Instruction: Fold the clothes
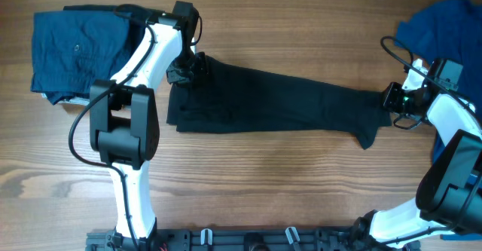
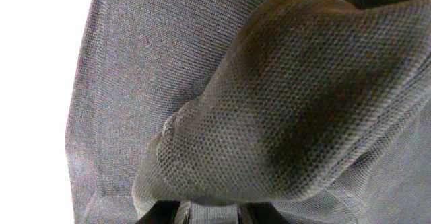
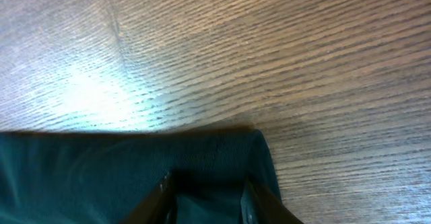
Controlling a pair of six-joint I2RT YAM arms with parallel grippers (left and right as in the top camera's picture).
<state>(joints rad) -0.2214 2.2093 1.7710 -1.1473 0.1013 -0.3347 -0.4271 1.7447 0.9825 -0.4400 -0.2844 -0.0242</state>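
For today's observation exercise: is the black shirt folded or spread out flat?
Folded, not spread: the black shirt lies as one long narrow band across the table, fabric bunched at its left end.

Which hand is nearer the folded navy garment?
Left. The left hand is at the black shirt right beside the navy garment; the right hand is at the shirt's far end.

I am looking down at a wooden table (image 1: 286, 176) with brown grain running along its length. A black shirt (image 1: 286, 100) is lying stretched in a long band across the middle, its left end wider and rumpled. A navy garment (image 1: 71, 47) is sitting folded at the far left corner. A bright blue garment (image 1: 444, 25) is lying bunched at the far right corner.
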